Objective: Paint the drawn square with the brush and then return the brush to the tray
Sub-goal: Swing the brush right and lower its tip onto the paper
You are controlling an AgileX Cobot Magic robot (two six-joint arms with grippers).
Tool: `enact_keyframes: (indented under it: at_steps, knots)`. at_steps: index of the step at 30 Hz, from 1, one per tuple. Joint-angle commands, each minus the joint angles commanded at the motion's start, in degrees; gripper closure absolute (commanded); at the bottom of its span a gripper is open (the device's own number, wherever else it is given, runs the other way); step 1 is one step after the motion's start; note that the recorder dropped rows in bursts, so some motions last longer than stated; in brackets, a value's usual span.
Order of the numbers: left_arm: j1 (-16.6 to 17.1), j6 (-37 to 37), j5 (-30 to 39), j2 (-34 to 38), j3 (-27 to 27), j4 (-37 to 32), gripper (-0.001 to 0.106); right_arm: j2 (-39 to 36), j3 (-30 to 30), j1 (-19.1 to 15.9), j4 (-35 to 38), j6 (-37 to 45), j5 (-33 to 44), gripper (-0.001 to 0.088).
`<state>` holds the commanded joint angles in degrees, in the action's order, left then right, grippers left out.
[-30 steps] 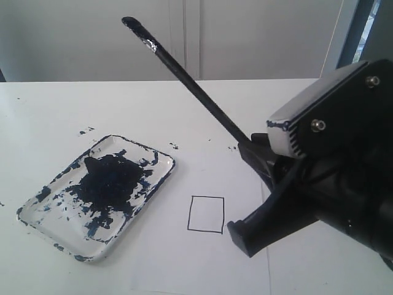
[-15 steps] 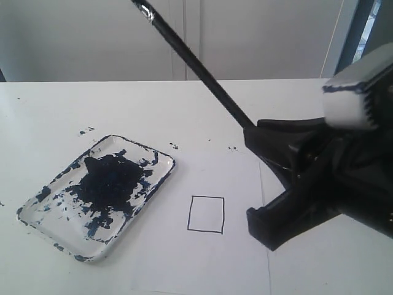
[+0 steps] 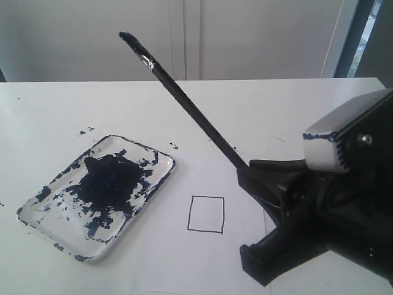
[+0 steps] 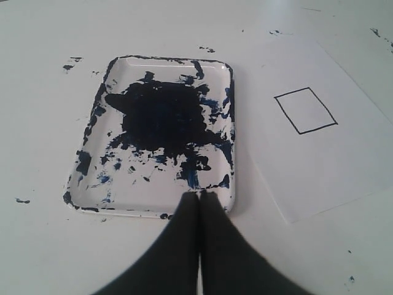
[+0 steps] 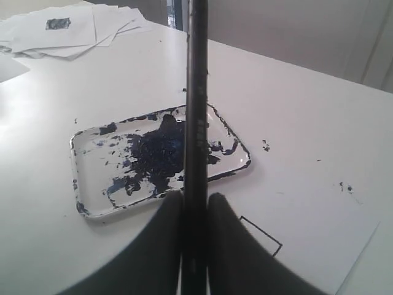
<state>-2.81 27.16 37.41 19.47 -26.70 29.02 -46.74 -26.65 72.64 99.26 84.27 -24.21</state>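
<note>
Black brush (image 3: 184, 100) tilts up-left (bristles highest).

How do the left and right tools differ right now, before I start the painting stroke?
The right tool is shut on the brush, gripping its black handle with the bristles pointing up; the left tool is shut on nothing. The right tool sits near the unpainted drawn square; the left tool's tips show at the rim of the tray. Both have dark fingers and closed jaws.

Glossy white tray (image 4: 153, 200), matt paper sheet (image 4: 295, 160), smooth black brush (image 3: 196, 114), silvery metal ferrule (image 3: 148, 61).
</note>
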Motion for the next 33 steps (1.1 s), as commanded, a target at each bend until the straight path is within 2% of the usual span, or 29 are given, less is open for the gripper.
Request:
enact_keyframes:
  at_steps: [9,13,17,20,27,33]
  knots:
    - [0.0,0.0,0.0,0.0,0.0,0.0,0.105,-0.02,0.03,-5.38,-0.02,-0.66,5.63,0.0868]
    - [0.0,0.0,0.0,0.0,0.0,0.0,0.105,-0.02,0.03,-5.53,-0.02,0.84,5.09,0.0868]
    - [0.0,0.0,0.0,0.0,0.0,0.0,0.105,-0.02,0.03,-5.64,-0.02,0.99,0.88,0.0868]
    - [0.0,0.0,0.0,0.0,0.0,0.0,0.105,-0.11,0.03,-7.29,-0.02,2.52,0.18,0.0868]
    - [0.0,0.0,0.0,0.0,0.0,0.0,0.105,-1.0,0.03,-12.44,-0.02,2.77,2.55,0.0868]
    - [0.0,0.0,0.0,0.0,0.0,0.0,0.105,-1.48,0.03,-22.1,-1.03,7.23,4.96,0.0868]
